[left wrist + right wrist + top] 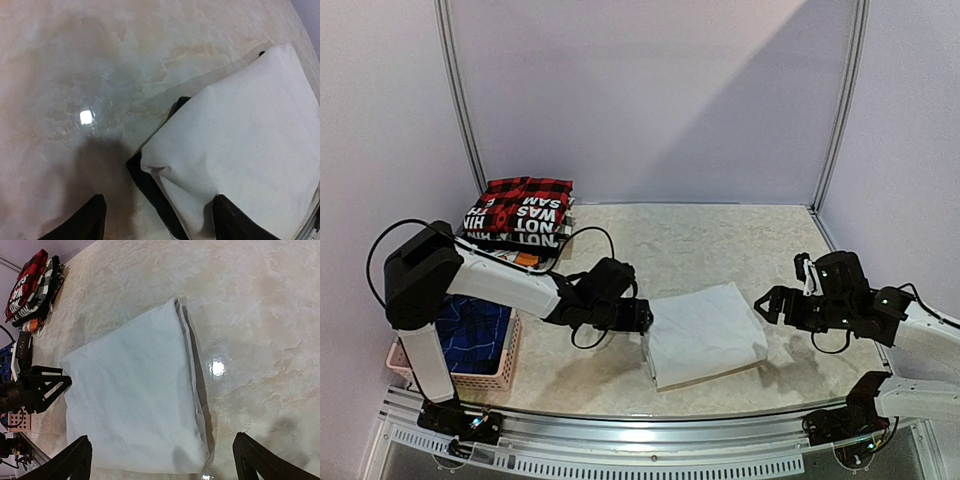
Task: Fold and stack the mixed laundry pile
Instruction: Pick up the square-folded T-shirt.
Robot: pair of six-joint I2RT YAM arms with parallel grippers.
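Top view: high behind table (720,235) near edge, facing far edge. Wrist views: close, downward. All share white garment (705,335).

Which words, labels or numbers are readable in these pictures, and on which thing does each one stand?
"WAS": white capitals on the black printed garment in the back-left stack, top view.
"NOT": same garment.
"HIN", "SAM": cut-off fragments on the same garment.
Right wrist view: letters on the stack are too blurred to read.
Folded white garment: no print shows.
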